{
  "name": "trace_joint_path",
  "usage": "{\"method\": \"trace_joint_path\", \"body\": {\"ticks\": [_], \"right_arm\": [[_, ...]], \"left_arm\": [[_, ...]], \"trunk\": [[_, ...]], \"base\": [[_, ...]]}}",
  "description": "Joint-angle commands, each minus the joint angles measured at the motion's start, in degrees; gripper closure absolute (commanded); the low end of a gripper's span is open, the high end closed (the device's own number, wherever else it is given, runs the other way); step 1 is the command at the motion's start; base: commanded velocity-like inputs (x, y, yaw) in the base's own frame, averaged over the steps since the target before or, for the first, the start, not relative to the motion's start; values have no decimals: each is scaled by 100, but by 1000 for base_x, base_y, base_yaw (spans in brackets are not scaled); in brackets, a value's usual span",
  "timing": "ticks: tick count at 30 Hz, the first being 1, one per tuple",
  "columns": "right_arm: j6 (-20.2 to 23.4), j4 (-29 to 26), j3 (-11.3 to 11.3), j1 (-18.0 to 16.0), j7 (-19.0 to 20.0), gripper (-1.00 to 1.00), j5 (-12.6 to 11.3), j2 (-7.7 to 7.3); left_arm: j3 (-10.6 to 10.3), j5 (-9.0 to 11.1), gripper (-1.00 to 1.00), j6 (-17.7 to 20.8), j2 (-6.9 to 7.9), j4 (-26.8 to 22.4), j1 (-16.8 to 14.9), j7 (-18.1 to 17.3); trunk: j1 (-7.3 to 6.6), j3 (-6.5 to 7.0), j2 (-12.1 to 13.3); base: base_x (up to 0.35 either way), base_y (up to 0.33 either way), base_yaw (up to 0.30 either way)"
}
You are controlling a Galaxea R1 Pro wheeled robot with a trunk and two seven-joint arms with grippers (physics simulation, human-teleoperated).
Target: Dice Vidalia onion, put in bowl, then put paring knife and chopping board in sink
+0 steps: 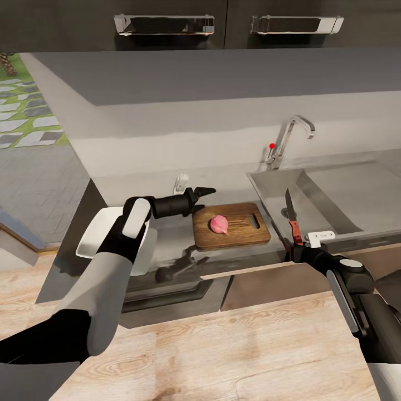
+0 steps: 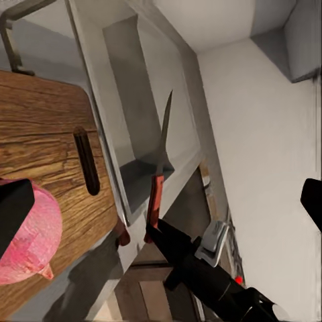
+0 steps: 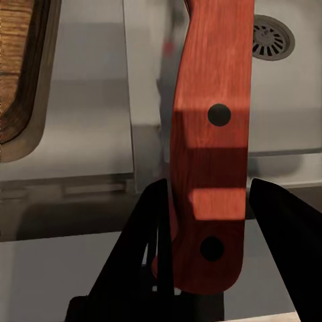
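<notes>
The pinkish Vidalia onion point(image 1: 219, 224) point(image 2: 27, 235) lies whole on the dark wooden chopping board point(image 1: 239, 231) point(image 2: 47, 127), which rests on the grey countertop point(image 1: 139, 186) just left of the sink point(image 1: 334, 195). My left gripper point(image 1: 201, 199) hovers open over the board's far-left corner, beside the onion and apart from it. My right gripper point(image 1: 298, 245) point(image 3: 208, 228) is shut on the red-orange handle of the paring knife point(image 1: 292, 218) point(image 2: 159, 161) point(image 3: 211, 134), blade pointing up at the sink's front-left corner. The white bowl point(image 1: 94, 236) sits left of the board, partly hidden by my left arm.
The chrome tap point(image 1: 292, 136) with its red knob point(image 1: 272, 146) stands behind the sink's left end. The drain point(image 3: 272, 37) lies in the basin. Dark cabinets with metal handles point(image 1: 164, 24) hang overhead. A wooden surface point(image 1: 223, 345) runs along the near side.
</notes>
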Motion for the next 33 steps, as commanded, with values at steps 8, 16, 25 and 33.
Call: {"method": "trace_joint_path", "body": {"ticks": [8,16,25,33], "right_arm": [[14,-5,-5,-4,4,100,-55,0],[-144,-5,-5,-4,0,100,-55,0],[-156,-5,-5,-2,5,100,-55,-2],[-157,-5,-5,-3,7,100,-55,-2]], "left_arm": [[17,250,-100,30,-6,36,-14,-34],[15,289,-100,30,-6,32,-15,-33],[9,299,-100,31,-6,6,-15,-34],[3,300,-100,33,-6,20,-15,-34]], "trunk": [[3,-10,-10],[3,-10,-10],[3,-10,-10],[3,-10,-10]], "base": [[0,0,0],[0,0,0],[0,0,-2],[0,0,-142]]}}
